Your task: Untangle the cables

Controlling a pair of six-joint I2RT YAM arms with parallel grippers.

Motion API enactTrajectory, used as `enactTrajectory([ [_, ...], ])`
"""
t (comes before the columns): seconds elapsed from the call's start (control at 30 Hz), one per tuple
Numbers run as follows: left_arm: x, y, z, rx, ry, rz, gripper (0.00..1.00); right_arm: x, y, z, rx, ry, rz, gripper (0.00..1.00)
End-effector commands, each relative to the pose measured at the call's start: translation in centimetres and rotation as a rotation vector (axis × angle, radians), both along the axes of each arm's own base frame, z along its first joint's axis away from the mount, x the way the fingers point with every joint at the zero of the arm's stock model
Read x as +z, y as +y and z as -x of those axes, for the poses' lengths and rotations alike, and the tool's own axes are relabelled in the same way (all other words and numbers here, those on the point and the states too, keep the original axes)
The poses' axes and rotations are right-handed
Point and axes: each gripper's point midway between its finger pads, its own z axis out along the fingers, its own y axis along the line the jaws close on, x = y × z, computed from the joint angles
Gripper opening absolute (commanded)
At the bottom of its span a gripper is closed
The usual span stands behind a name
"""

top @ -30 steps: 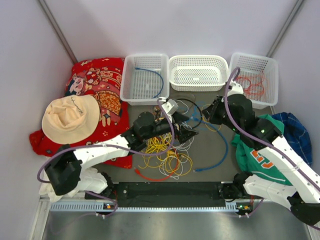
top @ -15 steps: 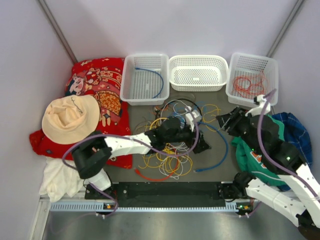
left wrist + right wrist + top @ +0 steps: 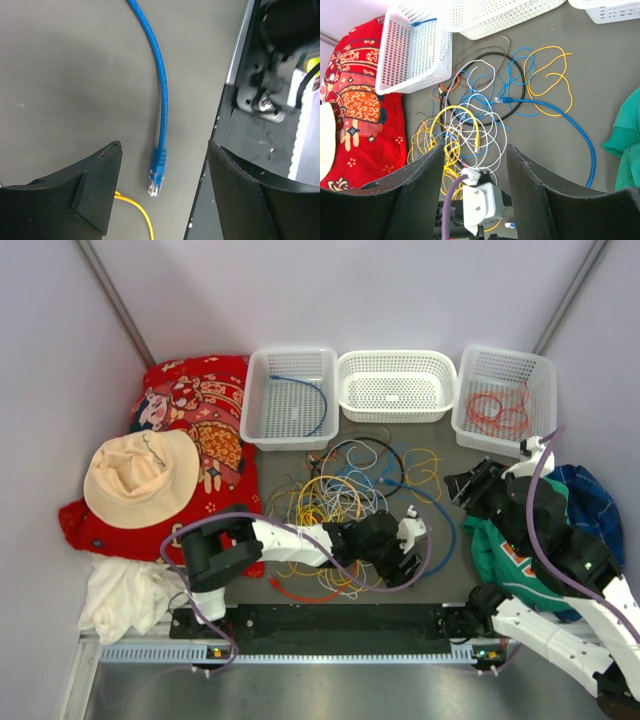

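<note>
Left claw (image 3: 165, 150): swinging in at 5 o'clock of cables (image 3: 335, 500), open, empty, straddling blue plug (image 3: 156, 181) on table (image 3: 60, 75).
Right claw (image 3: 475, 147): backing off to 3 o'clock, half open, empty.
Meaning: probably setting up a pull on that plug.

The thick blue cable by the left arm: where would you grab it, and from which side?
Just behind its plug, on the straight stretch of the blue cable, from straight above: it lies flat on the table, with room either side.
</note>
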Motion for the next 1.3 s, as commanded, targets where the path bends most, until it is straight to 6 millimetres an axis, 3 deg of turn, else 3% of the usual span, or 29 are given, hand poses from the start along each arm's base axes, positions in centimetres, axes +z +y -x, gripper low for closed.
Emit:
enactTrajectory([
  [0.0, -0.8, 0.6, 0.8, -0.05, -0.052, -0.04, 0.69, 0.1, 0.4, -0.1, 0.003, -0.015, -0.024, 0.53],
  [0.17, -2.9, 1.0, 2.2, -0.086, -0.106, -0.123, 0.64, -0.1, 0.4, -0.2, 0.0, -0.01, -0.025, 0.52],
  [0.3, -4.8, 1.6, 2.1, -0.077, -0.138, -0.194, 0.59, -0.1, 0.2, -0.1, -0.005, -0.011, -0.02, 0.52],
  [0.4, -5.6, 2.0, 1.7, -0.065, -0.16, -0.229, 0.47, -0.2, 0.0, 0.0, -0.009, -0.01, -0.018, 0.52],
  [0.47, -5.7, 2.2, 1.5, -0.058, -0.17, -0.243, 0.31, -0.3, -0.1, 0.0, -0.014, -0.009, -0.015, 0.52],
  [0.57, -4.3, 1.8, 0.6, -0.03, -0.204, -0.239, 0.09, -0.3, -0.3, 0.1, -0.017, -0.011, -0.016, 0.52],
  [0.63, -3.7, 2.3, 0.4, -0.024, -0.226, -0.248, 0.0, -0.2, -0.4, 0.2, -0.017, -0.016, -0.021, 0.52],
  [0.73, -0.3, 2.1, -0.8, 0.019, -0.29, -0.203, 0.0, -0.1, -0.5, 0.3, -0.023, -0.018, -0.022, 0.52],
  [0.93, 10.7, 2.7, -2.7, 0.132, -0.409, -0.03, 0.0, 0.5, -1.6, 0.6, -0.058, -0.037, -0.022, 0.52],
  [0.97, 13.6, 3.2, -2.9, 0.157, -0.427, 0.029, 0.0, 0.7, -1.9, 0.6, -0.072, -0.046, -0.026, 0.52],
  [1.13, 21.6, 5.8, -3.6, 0.248, -0.512, 0.173, 0.0, 1.0, -2.9, 0.9, -0.107, -0.065, -0.028, 0.52],
  [1.17, 24.5, 6.8, -4.1, 0.299, -0.538, 0.228, 0.0, 0.9, -3.1, 0.9, -0.114, -0.067, -0.027, 0.52],
  [1.23, 27.3, 7.8, -4.8, 0.352, -0.568, 0.273, 0.0, 1.1, -3.3, 1.0, -0.122, -0.077, -0.032, 0.52],
  [1.27, 29.9, 8.8, -5.5, 0.407, -0.586, 0.314, 0.0, 1.1, -3.3, 1.0, -0.122, -0.079, -0.036, 0.52],
])
